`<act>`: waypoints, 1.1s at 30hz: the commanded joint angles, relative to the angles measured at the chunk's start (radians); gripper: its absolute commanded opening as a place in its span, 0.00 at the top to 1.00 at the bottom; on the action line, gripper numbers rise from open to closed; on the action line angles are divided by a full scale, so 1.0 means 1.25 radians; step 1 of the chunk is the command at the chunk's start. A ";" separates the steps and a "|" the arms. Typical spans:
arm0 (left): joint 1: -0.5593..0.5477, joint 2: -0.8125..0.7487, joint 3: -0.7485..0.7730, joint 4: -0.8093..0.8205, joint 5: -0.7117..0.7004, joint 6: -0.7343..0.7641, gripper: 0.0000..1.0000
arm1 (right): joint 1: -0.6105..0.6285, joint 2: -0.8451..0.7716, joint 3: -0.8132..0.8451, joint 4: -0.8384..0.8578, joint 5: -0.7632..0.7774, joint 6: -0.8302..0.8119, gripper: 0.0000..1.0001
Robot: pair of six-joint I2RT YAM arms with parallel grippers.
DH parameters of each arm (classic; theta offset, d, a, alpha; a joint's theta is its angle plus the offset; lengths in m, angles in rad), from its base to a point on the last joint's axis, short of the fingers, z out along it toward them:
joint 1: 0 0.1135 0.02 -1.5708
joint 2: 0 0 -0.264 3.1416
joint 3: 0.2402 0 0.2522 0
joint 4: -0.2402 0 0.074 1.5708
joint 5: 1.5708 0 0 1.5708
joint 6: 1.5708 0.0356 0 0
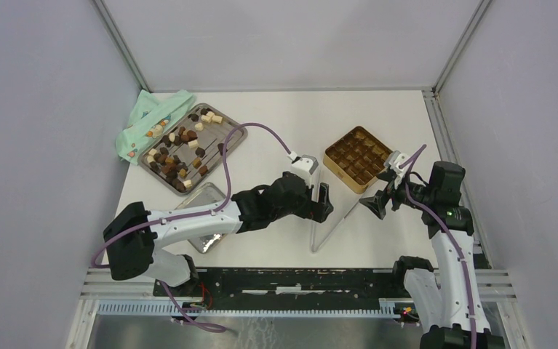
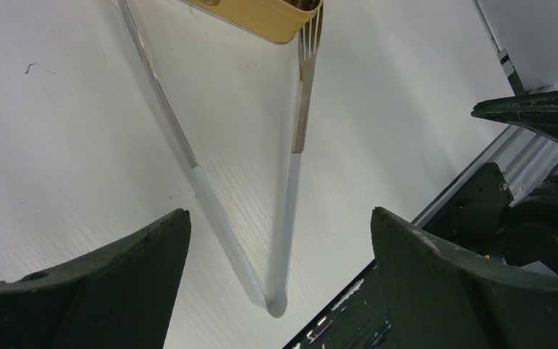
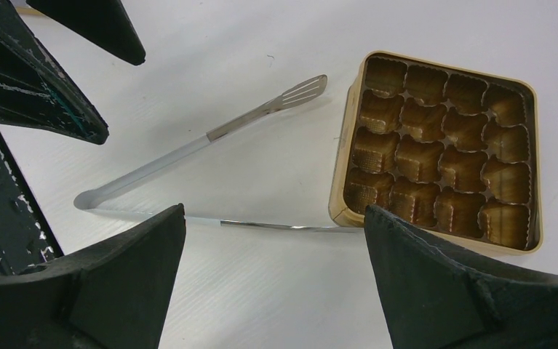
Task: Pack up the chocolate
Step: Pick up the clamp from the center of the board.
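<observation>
Top external view: left gripper (image 1: 324,201) and right gripper (image 1: 374,206) spread wide, empty, flanking tongs (image 1: 336,225) beside gold tin (image 1: 358,158); chocolate (image 1: 181,149) far left on metal tray (image 1: 216,137). Probably best: grip tongs squarely, mid-handle.

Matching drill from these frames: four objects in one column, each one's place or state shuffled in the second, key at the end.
1. chocolate pieces
2. gold tin
3. tongs
4. green bag

A. lying flat, spread in a V
B. far-left corner, beside the larger tray
C. scattered on the larger tray
D. cups all empty

Pairs: 1-C, 2-D, 3-A, 4-B
</observation>
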 commanded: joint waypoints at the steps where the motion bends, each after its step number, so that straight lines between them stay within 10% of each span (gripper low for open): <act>1: -0.001 -0.018 0.014 0.022 -0.013 0.024 0.02 | -0.003 0.001 0.023 0.001 -0.016 -0.013 0.02; 16: -0.001 0.044 0.048 -0.084 -0.125 -0.067 0.06 | -0.004 -0.040 -0.022 0.101 0.092 0.053 0.02; 33: 0.002 0.366 0.284 -0.245 -0.203 0.004 0.34 | -0.005 -0.039 -0.072 0.102 0.125 0.023 0.02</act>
